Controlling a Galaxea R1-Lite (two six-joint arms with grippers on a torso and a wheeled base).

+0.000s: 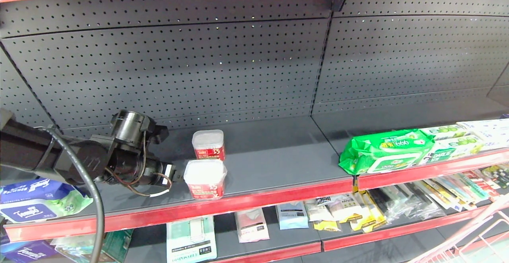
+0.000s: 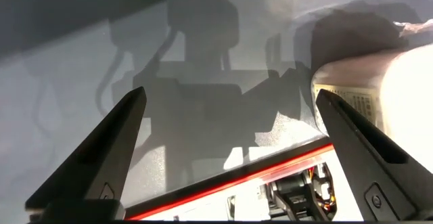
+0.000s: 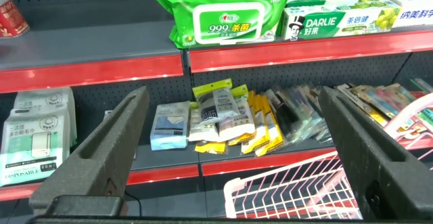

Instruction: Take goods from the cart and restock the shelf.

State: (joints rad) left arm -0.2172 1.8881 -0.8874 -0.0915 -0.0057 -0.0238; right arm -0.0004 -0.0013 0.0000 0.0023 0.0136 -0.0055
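Two small tubs with white lids and red labels stand on the grey shelf (image 1: 278,155). The front tub (image 1: 204,183) is near the red edge, the back tub (image 1: 208,144) just behind it. My left gripper (image 1: 179,174) sits low over the shelf, right beside the front tub. In the left wrist view that gripper (image 2: 230,94) is open with bare shelf between its fingers, and the front tub (image 2: 392,88) lies just past one fingertip (image 2: 331,109). My right gripper (image 3: 233,95) is open and holds nothing, above the pink cart basket (image 3: 291,190).
A green wipes pack (image 1: 383,149) and toothpaste boxes (image 1: 449,136) lie on the shelf's right bay. Tissue packs (image 1: 35,201) sit at its left end. Packets lie on the lower shelf. The cart's pink rim (image 1: 477,235) is at the bottom right.
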